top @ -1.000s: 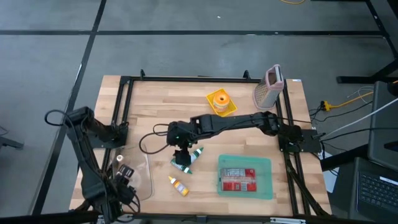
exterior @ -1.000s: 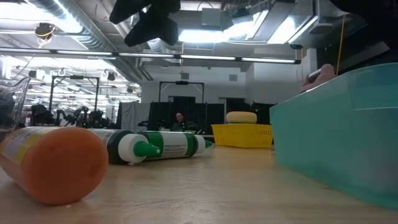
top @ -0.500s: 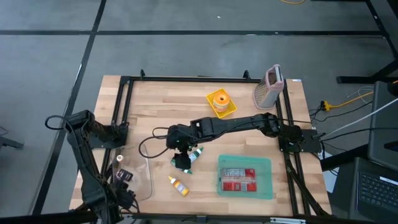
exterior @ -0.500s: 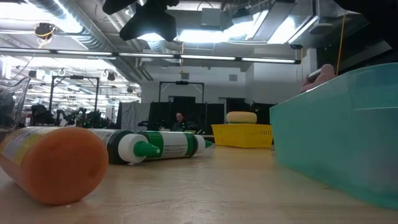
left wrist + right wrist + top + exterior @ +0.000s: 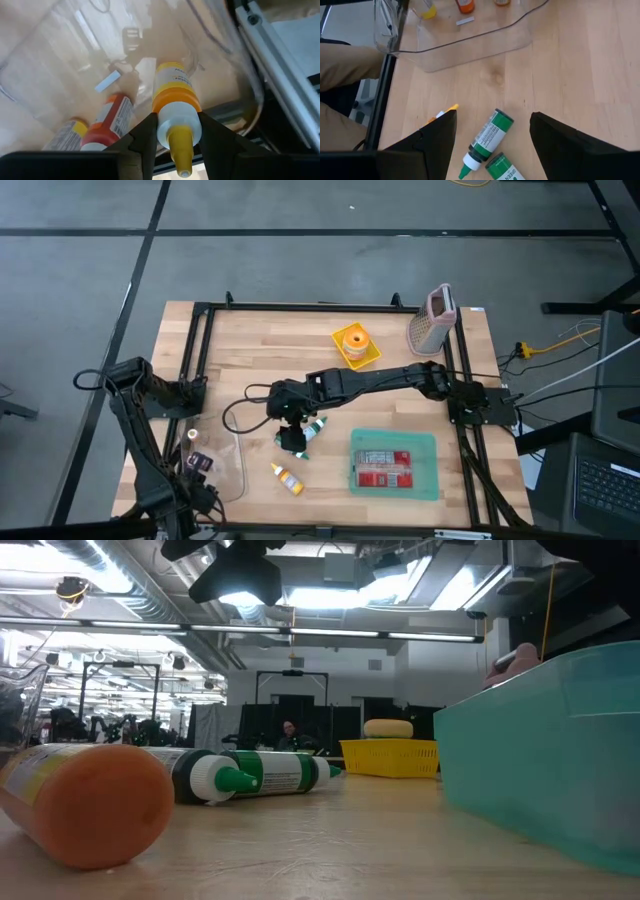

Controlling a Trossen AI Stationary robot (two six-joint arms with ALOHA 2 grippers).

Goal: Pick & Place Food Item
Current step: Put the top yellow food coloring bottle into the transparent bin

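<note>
My left gripper point(image 5: 197, 464) hangs at the table's near left, over a clear plastic container point(image 5: 222, 468). It is shut on a yellow bottle point(image 5: 172, 85) with a white cap. A white-capped red bottle point(image 5: 111, 117) and a yellow-banded one point(image 5: 67, 134) stand on the container's floor. My right gripper point(image 5: 493, 120) stands open above two green bottles point(image 5: 487, 135) that lie on their sides at mid table. Neither finger touches them. A small orange-capped bottle point(image 5: 288, 478) lies on the table nearby. My left gripper pinches the yellow bottle between its two fingers at the white cap point(image 5: 165, 127), just below the yellow nozzle. The fingers come from above, pointing down. The bottle hangs upright below them, nozzle up, with its base over the inside of the clear container.
A teal bin point(image 5: 425, 442) holding a red package sits at the near right. A yellow basket point(image 5: 355, 345) with a round orange item and a grater point(image 5: 432, 320) stand at the far right. A black frame point(image 5: 205, 340) borders the table.
My left gripper has sunk a little toward the clear container with the yellow bottle still in its fingers.
</note>
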